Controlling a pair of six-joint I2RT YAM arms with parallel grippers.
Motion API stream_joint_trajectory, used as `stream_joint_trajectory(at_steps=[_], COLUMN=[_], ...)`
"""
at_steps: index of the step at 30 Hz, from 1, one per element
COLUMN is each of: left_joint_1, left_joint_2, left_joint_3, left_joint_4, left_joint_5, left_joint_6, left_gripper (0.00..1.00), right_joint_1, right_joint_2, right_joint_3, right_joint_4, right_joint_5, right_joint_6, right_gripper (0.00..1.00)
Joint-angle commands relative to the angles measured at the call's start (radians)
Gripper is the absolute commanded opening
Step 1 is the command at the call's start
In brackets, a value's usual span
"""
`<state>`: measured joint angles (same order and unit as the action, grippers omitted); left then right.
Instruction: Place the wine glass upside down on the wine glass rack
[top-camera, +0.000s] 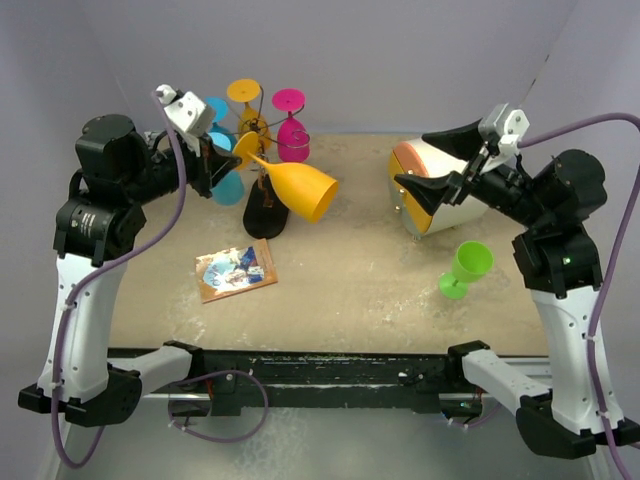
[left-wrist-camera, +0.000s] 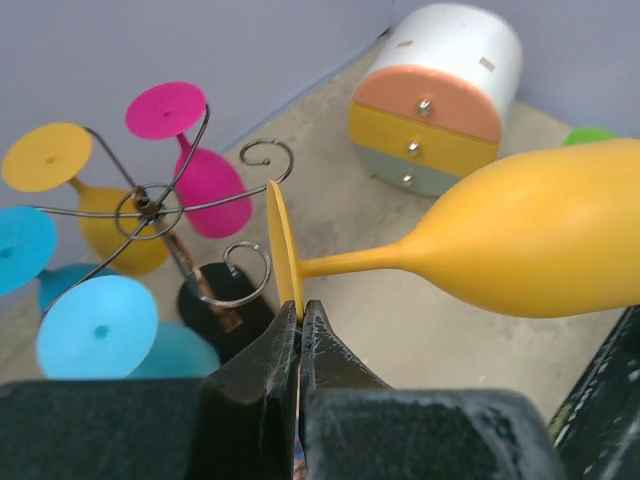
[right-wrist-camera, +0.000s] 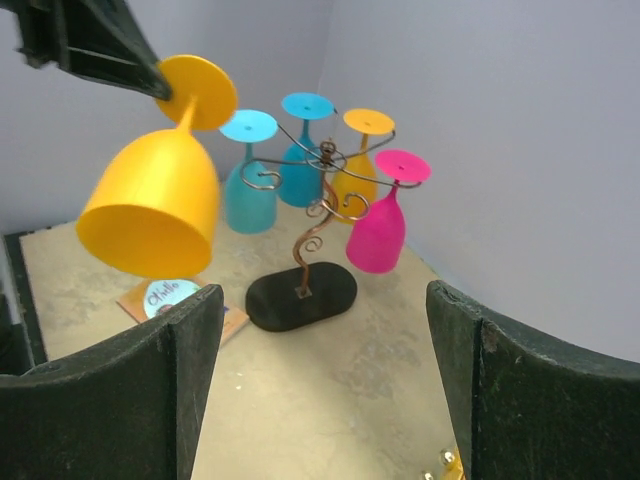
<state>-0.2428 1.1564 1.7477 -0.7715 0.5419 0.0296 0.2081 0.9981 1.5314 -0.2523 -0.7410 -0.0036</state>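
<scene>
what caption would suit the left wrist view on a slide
Left gripper, jaws shut on the foot of the orange wine glass, holds it sideways beside the wine glass rack

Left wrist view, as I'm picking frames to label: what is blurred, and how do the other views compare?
Left wrist: the left hand is close and soft, the orange glass and rack sharp. Right wrist: near fingers dark, blurry. Top: even light, faint shadows.

- A flat brown card (right-wrist-camera: 150, 297), lower left of the right wrist view, bears a pale blue round patch with dark cursive lettering. It seems to start "Ch" or "Oh", but is too blurred to read surely.
- In the top view the card (top-camera: 236, 272), left of centre, shows print too small to read.
</scene>
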Motion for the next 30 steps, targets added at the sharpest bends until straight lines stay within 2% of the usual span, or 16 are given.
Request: stream_joint_trajectory(at_steps=[1,6,10,14,20,24,27,30], left_joint_1=[-0.015,-0.02,-0.021,-0.022,-0.031,-0.054,-0.118,-0.254], left_joint_2=[-0.035,-0.057,-0.125,-0.171,-0.135,-0.096,-0.06,-0.018], left_joint_3=[0.042,-0.007,-0.144,-0.221,-0.197,-0.158,-0.133,-0.118], left_joint_4=[-0.145,-0.21,-0.145,-0.12,-0.125,-0.092,-0.076,-0.042], left_joint_5=[-0.114,-0.227,-0.317,-0.335,-0.254,-0.255,-0.309,-0.45], left_joint_6=[0.319,0.575,0.775,0.929,0.948,0.965,0.979,0.983], left_gripper=[0.0,0.0,0.0,0.0,0.0,0.0,0.0,0.0], right_joint_1=[-0.007,-0.007,-0.008,-0.009,-0.01,-0.015,-0.019,-0.025], right_joint_2=[0.028,0.047,0.041,0.026,0.034,0.052,0.057,0.058], right_joint_3=[-0.058,-0.19,-0.28,-0.352,-0.365,-0.371,-0.373,-0.373], right_joint_4=[0.032,0.053,0.081,0.088,0.06,0.059,0.061,0.061], right_joint_5=[0.093,0.225,0.154,0.064,0.058,0.06,0.058,0.06], right_joint_6=[-0.083,-0.243,-0.269,-0.279,-0.287,-0.284,-0.282,-0.281], right_gripper=[0.84,0.84,0.84,0.84,0.84,0.84,0.84,0.84])
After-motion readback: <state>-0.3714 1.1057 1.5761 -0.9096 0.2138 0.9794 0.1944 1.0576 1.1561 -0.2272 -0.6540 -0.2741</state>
